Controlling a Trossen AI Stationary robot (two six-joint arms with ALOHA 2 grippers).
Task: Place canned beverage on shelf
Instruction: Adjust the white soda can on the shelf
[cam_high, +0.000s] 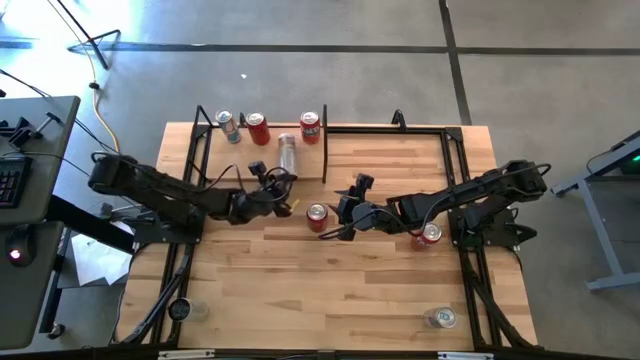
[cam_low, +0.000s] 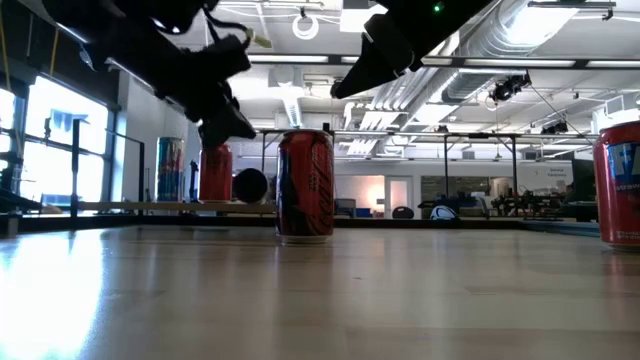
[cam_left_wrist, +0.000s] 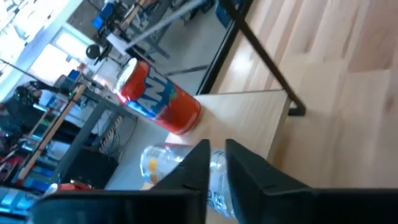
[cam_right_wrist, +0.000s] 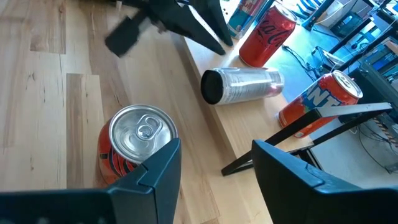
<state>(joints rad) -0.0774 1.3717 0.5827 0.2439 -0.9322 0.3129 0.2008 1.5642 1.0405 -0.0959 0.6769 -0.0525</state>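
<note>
My left gripper (cam_high: 283, 187) hangs just above the near edge of the pale-wood shelf board with its thin black metal frame (cam_high: 224, 155), fingers nearly together and holding nothing, right beside the silver can lying on its side (cam_high: 287, 153) on that board. My right gripper (cam_high: 343, 212) hovers over the planked tabletop (cam_high: 300, 290) with fingers parted and empty, next to the upright red can (cam_high: 317, 216). Three more upright cans stand on the shelf: a teal one (cam_high: 230, 127), a red cola one (cam_high: 258, 129) and a red-and-blue one (cam_high: 310, 127).
</note>
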